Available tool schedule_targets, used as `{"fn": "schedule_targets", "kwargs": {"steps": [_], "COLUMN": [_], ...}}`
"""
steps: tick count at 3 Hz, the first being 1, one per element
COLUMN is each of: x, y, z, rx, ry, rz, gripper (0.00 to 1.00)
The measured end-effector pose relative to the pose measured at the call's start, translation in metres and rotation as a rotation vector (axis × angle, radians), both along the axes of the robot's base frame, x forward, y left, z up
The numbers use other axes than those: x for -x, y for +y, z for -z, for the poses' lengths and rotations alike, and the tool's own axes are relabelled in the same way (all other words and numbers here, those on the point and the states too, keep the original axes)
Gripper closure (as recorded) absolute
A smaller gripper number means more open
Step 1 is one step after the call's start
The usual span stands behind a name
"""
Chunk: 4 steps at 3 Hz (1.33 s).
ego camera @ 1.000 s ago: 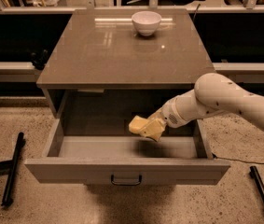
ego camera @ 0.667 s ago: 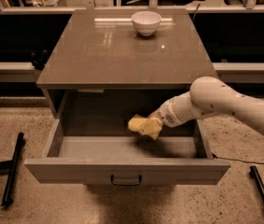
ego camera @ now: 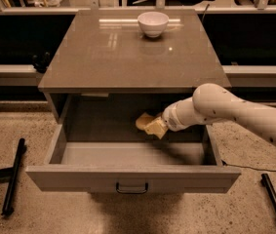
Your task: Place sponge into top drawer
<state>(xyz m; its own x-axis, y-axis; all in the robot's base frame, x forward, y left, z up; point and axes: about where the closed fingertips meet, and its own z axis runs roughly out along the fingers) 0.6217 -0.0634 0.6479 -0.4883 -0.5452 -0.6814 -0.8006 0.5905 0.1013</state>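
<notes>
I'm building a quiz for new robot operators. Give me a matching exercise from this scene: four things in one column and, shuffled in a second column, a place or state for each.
Things
1. sponge
2. white bowl
3. top drawer
4. pincer

Places or states
A. pulled out, open
B. resting on the tabletop, near its back edge
C. being released inside the drawer
D. reaching into the open drawer from the right, opening to release the sponge

Pairs: 1-C, 2-B, 3-A, 4-D

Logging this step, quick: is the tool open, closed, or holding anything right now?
Tool: open, releasing the sponge inside the open top drawer.
</notes>
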Motion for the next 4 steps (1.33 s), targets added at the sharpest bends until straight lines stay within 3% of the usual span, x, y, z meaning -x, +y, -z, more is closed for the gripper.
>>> {"fn": "schedule_targets", "kwargs": {"steps": [1, 2, 3, 4], "x": [-0.007, -0.007, 0.008, 0.051], "y": [0.003, 0.002, -0.016, -0.045], "z": [0.001, 0.000, -0.013, -0.044], "rx": [-0.007, -0.009, -0.049, -0.108], "ry": [-0.010, -0.012, -0.011, -0.003], "rz": [0.009, 0.011, 0.026, 0.057], "gripper": [0.05, 0.00, 0.00, 0.00]}}
